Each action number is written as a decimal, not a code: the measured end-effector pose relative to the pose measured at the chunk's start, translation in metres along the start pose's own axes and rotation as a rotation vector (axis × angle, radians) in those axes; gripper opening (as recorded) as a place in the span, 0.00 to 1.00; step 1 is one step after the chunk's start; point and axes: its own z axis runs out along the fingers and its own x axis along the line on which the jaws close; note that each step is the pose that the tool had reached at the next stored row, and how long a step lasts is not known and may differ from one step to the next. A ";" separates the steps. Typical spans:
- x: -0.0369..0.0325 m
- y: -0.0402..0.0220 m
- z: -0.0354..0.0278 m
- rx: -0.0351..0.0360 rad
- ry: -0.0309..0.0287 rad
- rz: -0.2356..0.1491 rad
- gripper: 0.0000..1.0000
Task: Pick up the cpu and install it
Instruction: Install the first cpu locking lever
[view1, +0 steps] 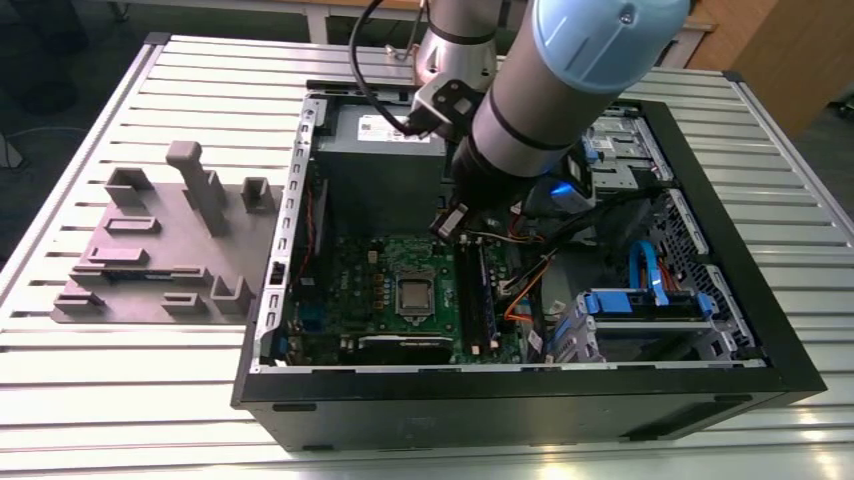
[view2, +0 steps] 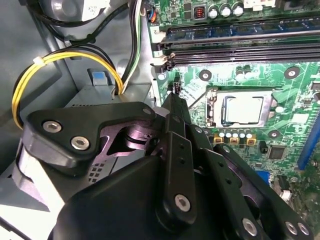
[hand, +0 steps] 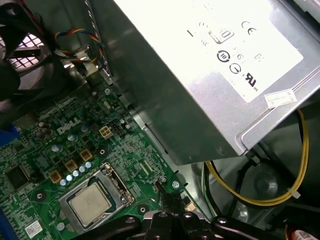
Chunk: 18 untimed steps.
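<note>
While the gripper (view2: 176, 102) hovers clenched and empty over the motherboard (view1: 387, 275), the cpu (view2: 243, 110) sits in its socket (view2: 215, 107), at 3 o'clock of the fingertips in the second wrist view. Judged light, rigid, fragile; grip its opposite edges.

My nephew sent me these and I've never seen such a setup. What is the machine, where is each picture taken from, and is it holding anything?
It is a robot arm reaching into an open computer case that lies on a slatted table. The exterior view comes from a camera off the arm. Both wrist views come from cameras riding on the arm, looking down past its black gripper at the green motherboard. The cpu, a small silver square, sits in its socket on that board. The gripper hangs beside it, holding nothing. The big grey box is the power supply. A grey parts holder stands beside the case.
</note>
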 end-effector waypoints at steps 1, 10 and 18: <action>0.0000 -0.0001 0.0006 0.0004 -0.0001 0.000 0.10; 0.0003 -0.0003 0.0025 0.0020 -0.0013 0.000 0.10; 0.0016 0.0018 0.0051 0.0041 -0.0031 -0.001 0.10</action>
